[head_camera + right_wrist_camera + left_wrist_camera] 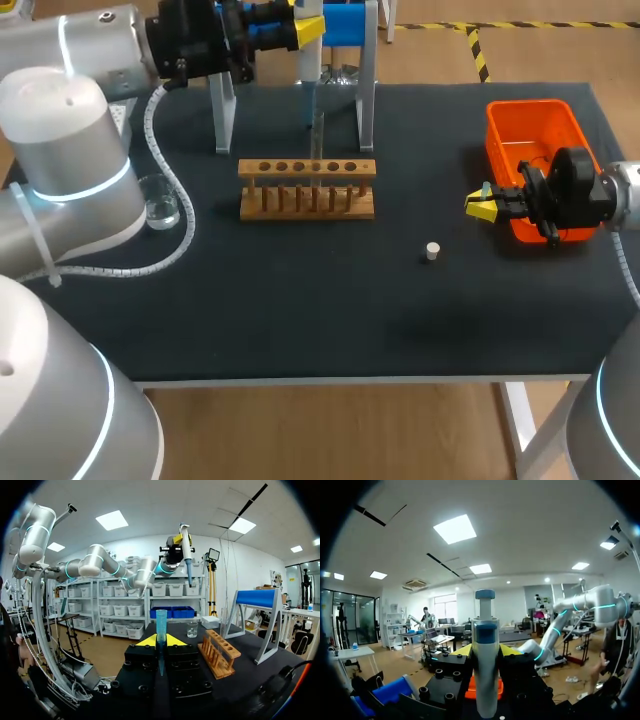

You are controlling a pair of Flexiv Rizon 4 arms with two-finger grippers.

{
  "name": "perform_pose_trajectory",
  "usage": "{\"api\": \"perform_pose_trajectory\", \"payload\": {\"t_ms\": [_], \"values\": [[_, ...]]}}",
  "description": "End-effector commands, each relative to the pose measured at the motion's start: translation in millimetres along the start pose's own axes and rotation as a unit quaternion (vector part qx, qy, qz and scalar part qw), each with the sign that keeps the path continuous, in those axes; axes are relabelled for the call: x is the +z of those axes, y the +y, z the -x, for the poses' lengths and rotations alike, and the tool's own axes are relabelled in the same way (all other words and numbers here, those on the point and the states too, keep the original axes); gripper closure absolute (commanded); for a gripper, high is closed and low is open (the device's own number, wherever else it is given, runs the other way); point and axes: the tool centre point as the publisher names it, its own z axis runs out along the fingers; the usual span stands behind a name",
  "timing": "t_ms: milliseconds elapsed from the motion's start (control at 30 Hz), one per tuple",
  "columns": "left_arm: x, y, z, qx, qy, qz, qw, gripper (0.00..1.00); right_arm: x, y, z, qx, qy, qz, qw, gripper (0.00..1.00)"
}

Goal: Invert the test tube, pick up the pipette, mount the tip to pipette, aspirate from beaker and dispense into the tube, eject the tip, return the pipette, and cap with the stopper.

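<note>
L pincer is clamped on the pipette, one yellow-tipped finger each side of the body, plunger end up. It sits high at the back of the table, in front of the blue-topped stand, w/ the pipette shaft hanging down over the back of the wooden rack. From the R wrist view the pipette is up in the air above the rack, shaft pointing down.

R pincer is at the table's right side, just beside the orange bin, fingers closed on a blue pipette tip that stands upright between them, wide end up.

Beaker stands at the left, near the L arm, well apart from the rack. White stopper lies on the table btwn rack and R pincer, touching neither.
</note>
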Motion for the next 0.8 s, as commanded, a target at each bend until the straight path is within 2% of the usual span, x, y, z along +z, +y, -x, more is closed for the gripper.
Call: {"api": "perform_pose_trajectory", "payload": {"t_ms": [33, 433, 800], "values": [[3.0, -6.3, -4.5, 0.001, -0.004, 0.000, 1.000, 1.00, -0.3, 0.1, -0.6, 0.000, 0.000, -0.001, 1.000, 1.00], [4.9, -7.2, -14.7, -0.010, 0.005, 0.003, 1.000, 1.00, -0.3, 0.1, -0.6, 0.000, 0.000, -0.001, 1.000, 1.00], [4.6, -7.0, -14.6, -0.011, 0.012, 0.014, 1.000, 1.00, -0.3, 0.1, -0.6, 0.000, 0.000, -0.001, 1.000, 1.00]]}}
